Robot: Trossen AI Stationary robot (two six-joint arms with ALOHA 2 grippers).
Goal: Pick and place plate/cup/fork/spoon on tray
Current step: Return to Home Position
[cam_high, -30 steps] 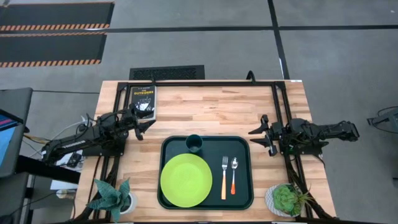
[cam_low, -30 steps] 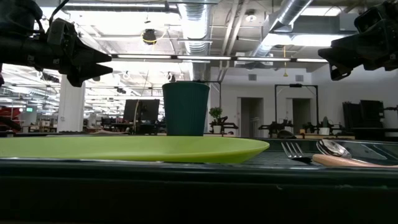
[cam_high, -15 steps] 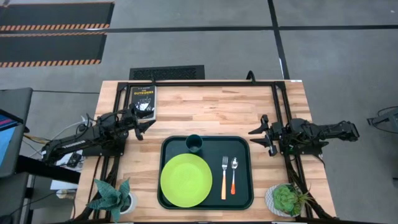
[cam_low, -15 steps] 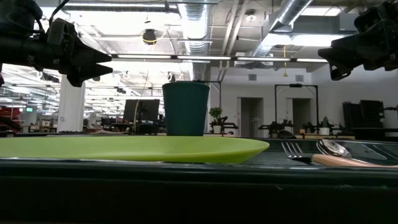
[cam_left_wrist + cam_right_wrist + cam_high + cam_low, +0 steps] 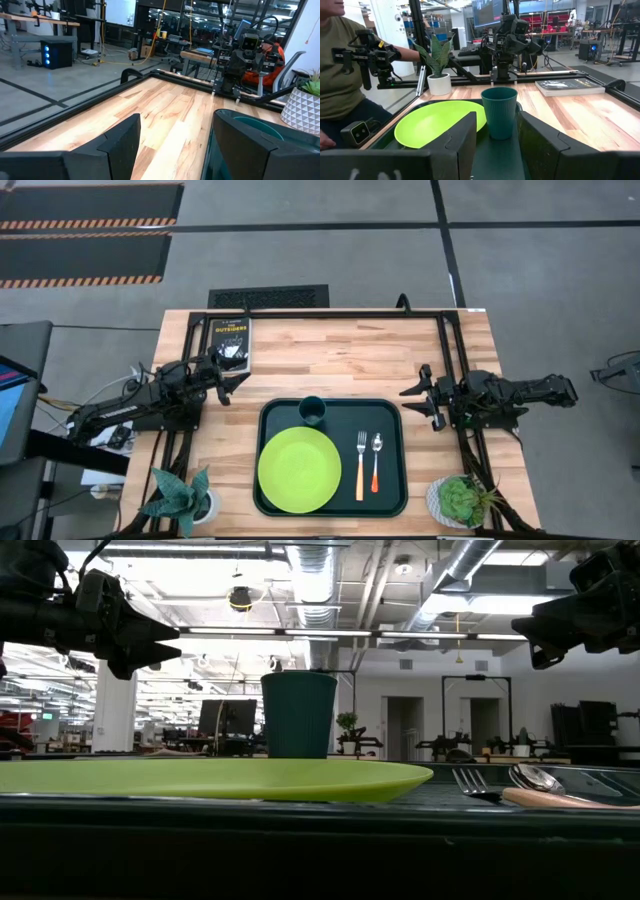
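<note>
All four pieces already lay on the tray (image 5: pixel 390 415) at the near middle of the worktop (image 5: pixel 340 365): the plate (image 5: pixel 298 470) toward seven o'clock, the cup (image 5: pixel 312 410) upright at eleven just beyond the plate's rim, the fork (image 5: pixel 361 465) and spoon (image 5: pixel 376 461) side by side toward three. The left end effector (image 5: pixel 232 376) hung off at ten o'clock, fingers apart and empty; the right end effector (image 5: pixel 424 397) hung at two o'clock, likewise apart and empty. To my eye the plate looked light, stiff and slick, best taken by its rim; the cup across its wall; the cutlery, thin and low, by the orange handles.
</note>
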